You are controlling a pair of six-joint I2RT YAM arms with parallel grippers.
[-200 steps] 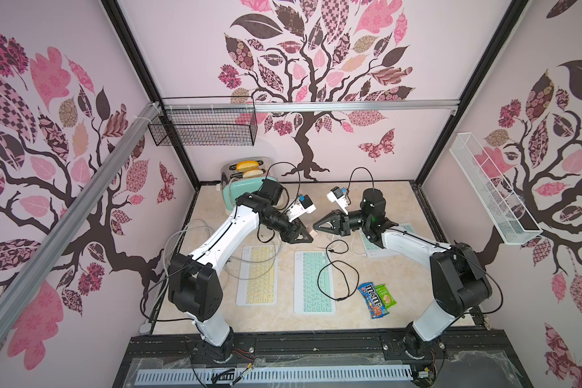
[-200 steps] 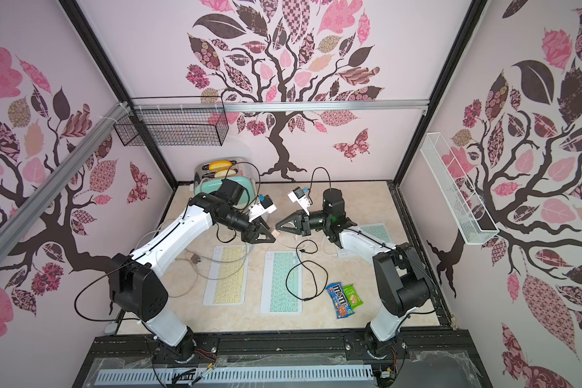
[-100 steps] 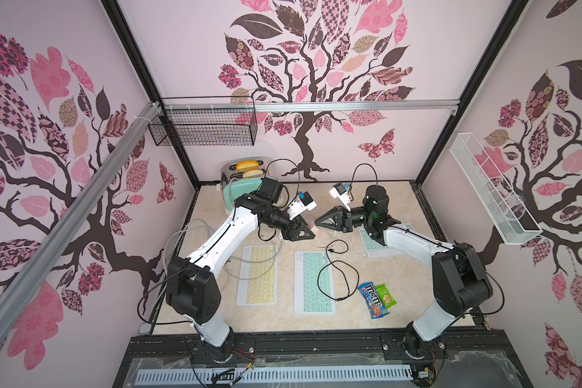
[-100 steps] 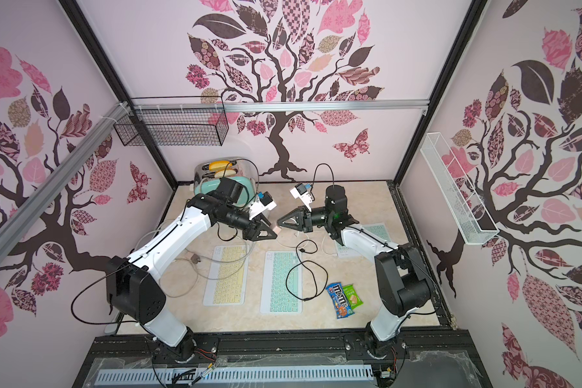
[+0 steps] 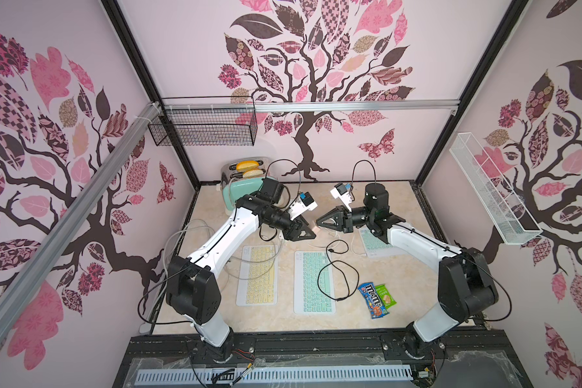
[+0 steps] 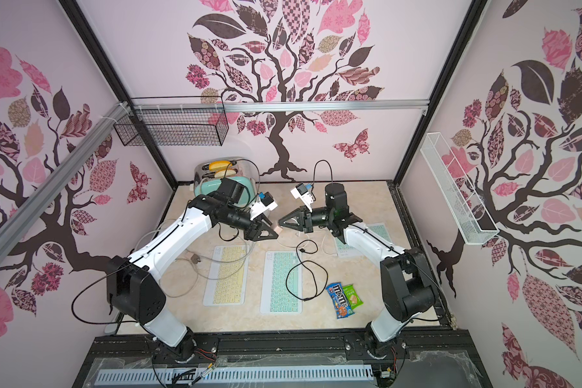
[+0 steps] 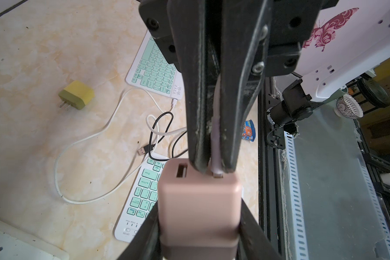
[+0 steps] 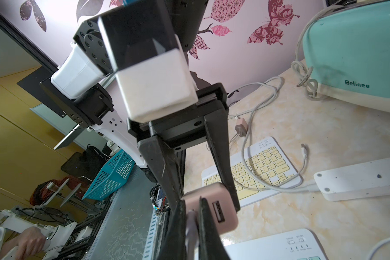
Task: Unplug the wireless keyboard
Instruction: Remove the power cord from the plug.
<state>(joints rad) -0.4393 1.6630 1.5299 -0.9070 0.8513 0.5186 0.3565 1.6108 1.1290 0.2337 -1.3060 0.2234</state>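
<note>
The marbled bench [image 5: 316, 322] takes up the whole floor of the booth. Two white arms reach in from its front edge. The left arm [image 5: 222, 242] and the right arm [image 5: 417, 242] meet nose to nose above the middle, a little toward the back edge.

A mint toaster [image 5: 246, 188] with two slices in it stands in the back left corner. Three keyboards lie flat on the bench:
- A yellow keyboard [image 5: 256, 275] lies left of centre.
- A mint keyboard [image 5: 313, 282] lies in the middle, toward the front edge.
- A second mint keyboard [image 5: 373, 242] lies toward the right edge, partly under the right forearm.

The right wrist view shows a white power strip [image 8: 358, 180] lying near the yellow keyboard. Two snack packets [image 5: 377, 300] lie near the front right.

A black cable [image 5: 330, 268] loops over the right side of the middle keyboard and onto the bench. A white lead [image 7: 95, 135] snakes across the marble. One end of it lies right at a corner of the second mint keyboard, but I cannot tell whether it is seated there. A yellow-green charger [image 7: 77, 95] lies loose near that keyboard.

Up in the air, the left end effector [image 5: 311, 231] grasps a pink charger block [image 7: 198, 202] by its two sides, clear of the bench. The right end effector [image 5: 317, 221] is clenched on a lilac plug [image 7: 215, 144], and the plug's tip sits at one port in the block's face. I cannot tell from here how deep the plug is, or which keyboard it serves.
</note>
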